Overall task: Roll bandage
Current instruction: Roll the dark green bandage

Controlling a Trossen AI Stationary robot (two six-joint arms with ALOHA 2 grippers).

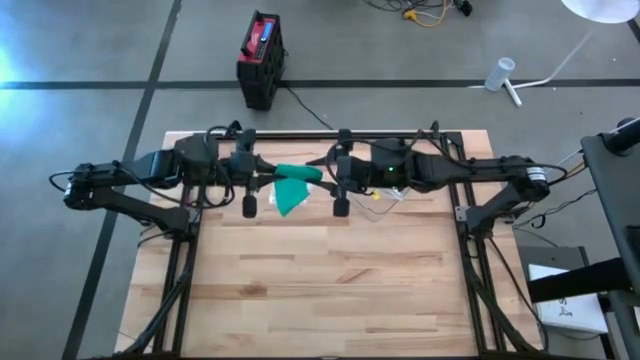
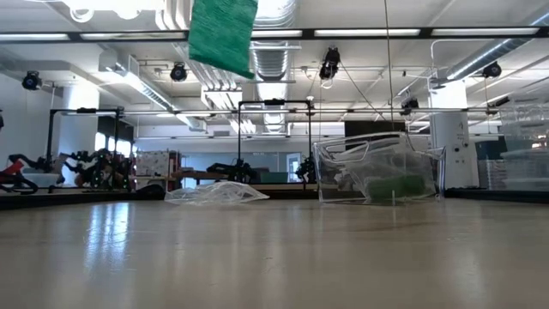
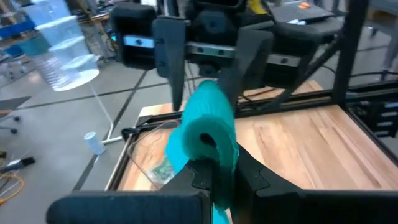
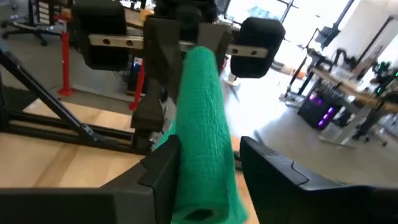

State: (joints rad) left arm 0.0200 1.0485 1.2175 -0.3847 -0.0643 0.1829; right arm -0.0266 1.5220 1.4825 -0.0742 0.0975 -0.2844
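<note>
The left pincer [image 1: 249,184] is squeezed tight on one end of the green bandage [image 1: 293,186], held up high over the desk [image 1: 330,290]. The right pincer [image 1: 341,187] faces it, its fingers apart around the other end. I can read no words anywhere.

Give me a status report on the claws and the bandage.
Left claw shut on the green bandage, held in the air over the table. Right claw around the roll's other end, grip unclear. Clear bin stands at the table's far edge.
</note>
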